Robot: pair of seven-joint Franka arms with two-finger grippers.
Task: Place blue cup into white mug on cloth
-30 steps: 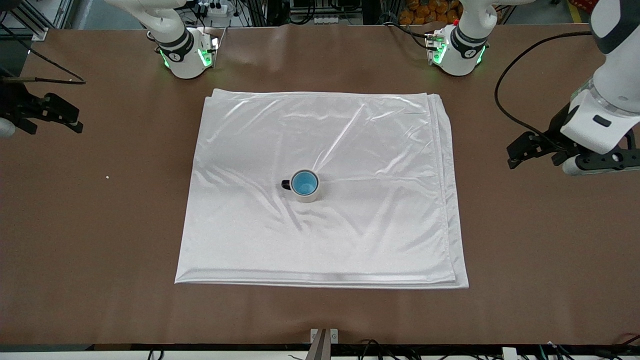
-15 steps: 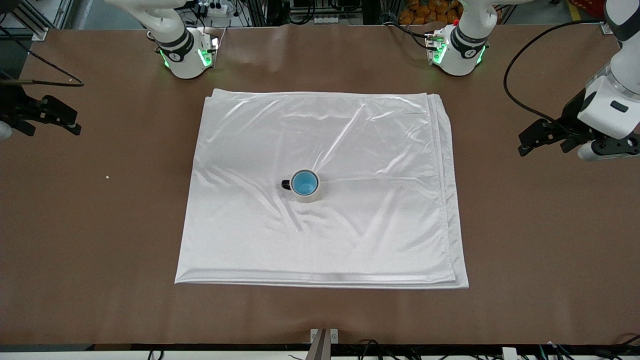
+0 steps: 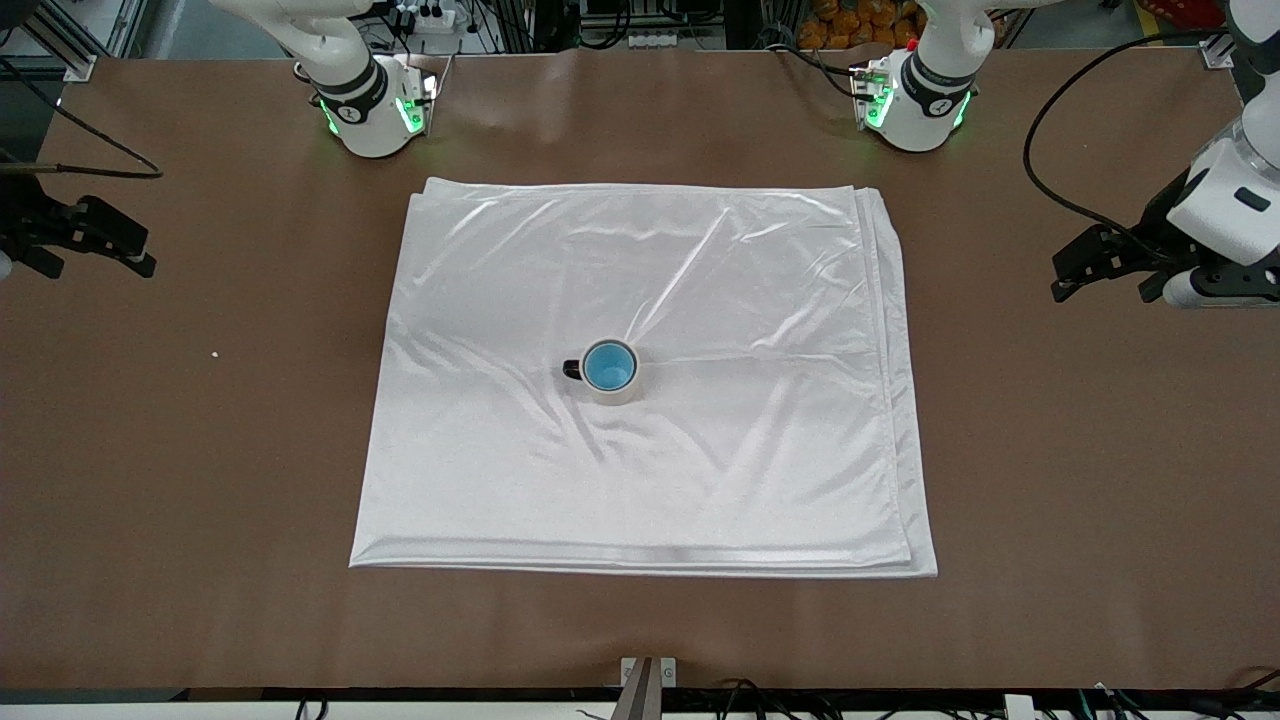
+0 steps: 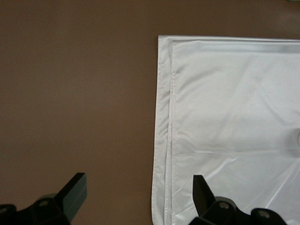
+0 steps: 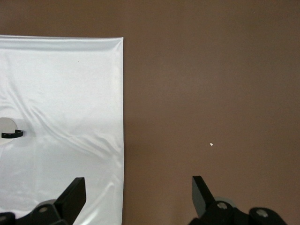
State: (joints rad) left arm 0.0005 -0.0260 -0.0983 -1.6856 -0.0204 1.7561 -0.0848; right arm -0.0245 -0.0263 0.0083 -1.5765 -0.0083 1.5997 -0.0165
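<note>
The blue cup sits inside the white mug, which stands upright near the middle of the cloth with its dark handle toward the right arm's end. My left gripper is open and empty above bare table beside the cloth's edge at the left arm's end. My right gripper is open and empty above bare table at the right arm's end. The left wrist view shows open fingers over the cloth's layered edge. The right wrist view shows the mug at the frame's edge.
The brown table surrounds the cloth on all sides. A small white speck lies on the table toward the right arm's end, also in the right wrist view. Arm bases stand along the table's back edge.
The left gripper has drawn outward from the cloth toward its own end of the table; the right one has hardly moved. The cup, mug and cloth have not moved.
</note>
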